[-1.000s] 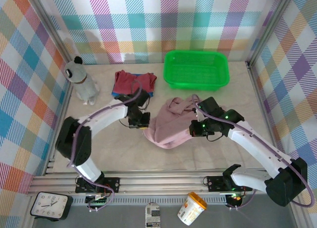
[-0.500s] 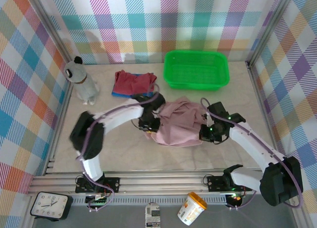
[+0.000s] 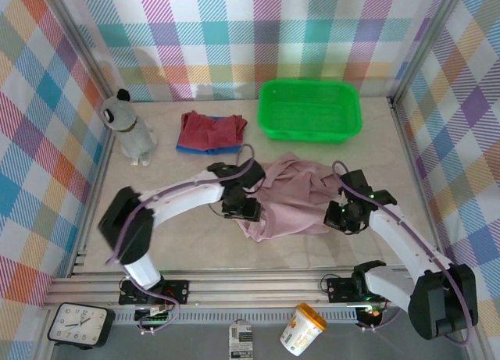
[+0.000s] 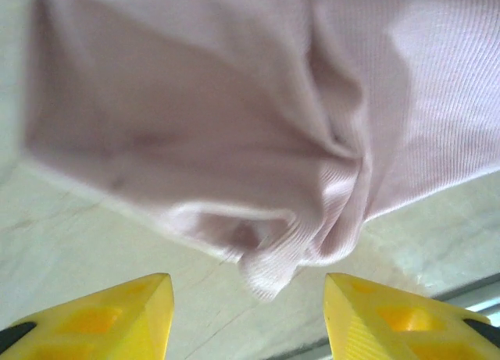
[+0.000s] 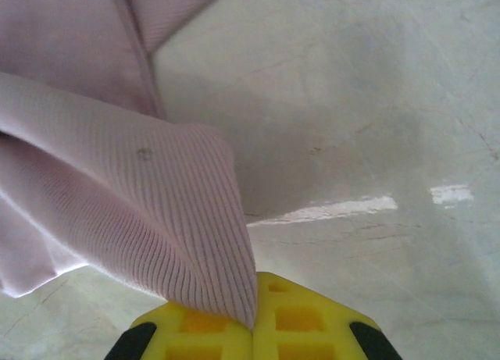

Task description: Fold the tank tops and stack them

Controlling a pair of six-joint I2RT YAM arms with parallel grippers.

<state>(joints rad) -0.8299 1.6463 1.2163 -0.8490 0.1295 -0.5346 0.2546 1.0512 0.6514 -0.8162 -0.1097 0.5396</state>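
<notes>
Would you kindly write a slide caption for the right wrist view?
Right claw shut on a fold of the pale pink tank top over the marble tabletop.

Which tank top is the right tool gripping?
The pink top, rumpled mid-table, its edge pinched in the right tool. The red top lies folded on the blue top at the back, left of the basket, untouched.

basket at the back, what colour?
The basket is bright green; the top external view shows it best.
</notes>
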